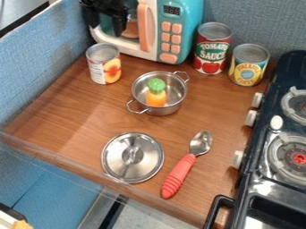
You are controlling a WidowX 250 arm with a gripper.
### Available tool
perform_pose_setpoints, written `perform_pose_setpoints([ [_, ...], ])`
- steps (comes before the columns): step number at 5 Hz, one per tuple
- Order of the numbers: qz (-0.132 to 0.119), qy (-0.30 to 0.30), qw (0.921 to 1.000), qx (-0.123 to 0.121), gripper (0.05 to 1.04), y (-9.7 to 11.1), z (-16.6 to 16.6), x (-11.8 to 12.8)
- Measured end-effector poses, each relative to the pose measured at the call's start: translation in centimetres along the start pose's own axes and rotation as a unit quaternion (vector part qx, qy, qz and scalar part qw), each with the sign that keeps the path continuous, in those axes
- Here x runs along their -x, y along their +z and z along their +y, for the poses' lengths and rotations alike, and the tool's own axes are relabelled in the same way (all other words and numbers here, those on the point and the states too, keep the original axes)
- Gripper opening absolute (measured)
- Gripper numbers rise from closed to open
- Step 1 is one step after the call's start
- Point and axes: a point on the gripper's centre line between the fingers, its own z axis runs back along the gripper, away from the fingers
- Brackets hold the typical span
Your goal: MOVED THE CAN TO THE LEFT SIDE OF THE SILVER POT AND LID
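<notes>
Beyond the round silver lid (146, 163), left of the two-handled silver pot (164, 108), the peach-labelled metal can (104, 67) stands upright, so the placing looks done. Far left, the black end effector (107, 27) hangs open and empty; next, it need only keep clear.

Counting outward from the one pot (139, 92), with one toy vegetable (156, 97) inside (orange, green-topped): three cans, being one peach-pictured can (104, 65) at ten o'clock, one red can (212, 49) at one, one yellow can (248, 67) at two; one toy microwave (168, 57) towards twelve; two stove burners (297, 157) at three and four; one spoon (181, 172) between five and six; one lid (122, 154) between six and seven.
</notes>
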Motion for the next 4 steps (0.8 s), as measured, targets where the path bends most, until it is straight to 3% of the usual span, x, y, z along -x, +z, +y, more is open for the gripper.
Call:
perform_pose_setpoints([
  [1,-0.009,0.019,0.9997,-0.009,1.0,-0.4,1.0,-0.4],
  [4,0.009,0.052,0.9986,-0.003,1.0,-3.4,0.1,-0.2],
])
